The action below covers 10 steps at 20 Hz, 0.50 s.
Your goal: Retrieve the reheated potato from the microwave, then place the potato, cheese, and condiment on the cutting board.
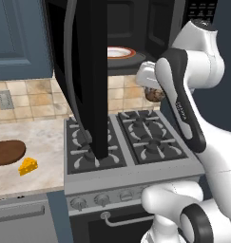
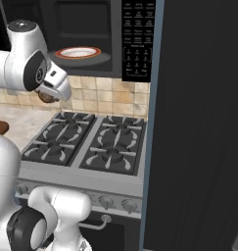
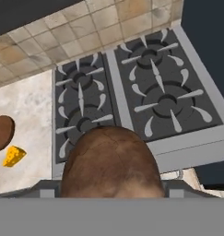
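The brown mottled potato (image 1: 156,95) (image 2: 46,97) (image 3: 111,161) hangs over the back of the stove, below the microwave, with my gripper (image 1: 153,91) (image 2: 48,94) (image 3: 111,190) shut on it. The black microwave (image 2: 137,39) stands open, its door (image 1: 83,71) swung out to the left over the burners. Down on the counter to the left lies the dark brown cutting board (image 1: 6,152) (image 3: 0,132). Beside it sits the yellow cheese (image 1: 28,166) (image 3: 14,156), off the board. The condiment is out of view.
A white plate with a red rim (image 1: 119,52) (image 2: 79,52) sits inside the microwave. Below it is the gas stove (image 1: 131,137) (image 2: 91,142) with dark grates. A tall dark panel (image 2: 199,122) closes off the right side.
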Available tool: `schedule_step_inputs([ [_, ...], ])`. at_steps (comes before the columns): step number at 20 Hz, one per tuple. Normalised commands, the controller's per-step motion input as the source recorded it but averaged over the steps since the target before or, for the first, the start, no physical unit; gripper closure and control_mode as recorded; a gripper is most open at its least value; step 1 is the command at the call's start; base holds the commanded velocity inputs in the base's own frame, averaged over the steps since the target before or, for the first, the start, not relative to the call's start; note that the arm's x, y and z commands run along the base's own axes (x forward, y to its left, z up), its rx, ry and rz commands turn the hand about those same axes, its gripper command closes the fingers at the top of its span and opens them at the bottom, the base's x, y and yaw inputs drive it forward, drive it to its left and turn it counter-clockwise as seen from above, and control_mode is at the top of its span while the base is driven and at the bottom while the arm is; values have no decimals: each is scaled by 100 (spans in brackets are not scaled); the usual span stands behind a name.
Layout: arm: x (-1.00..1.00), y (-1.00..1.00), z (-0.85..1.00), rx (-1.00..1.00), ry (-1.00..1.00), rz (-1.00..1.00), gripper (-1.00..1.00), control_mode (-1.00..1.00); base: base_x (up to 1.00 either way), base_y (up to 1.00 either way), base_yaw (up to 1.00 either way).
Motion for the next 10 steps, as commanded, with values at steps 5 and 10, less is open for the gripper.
schedule_step_inputs([
  [5,0,-8,-48,0,23,1,100,-100,0,0,0],
  [10,4,-2,-32,0,15,2,100,-100,0,0,0],
])
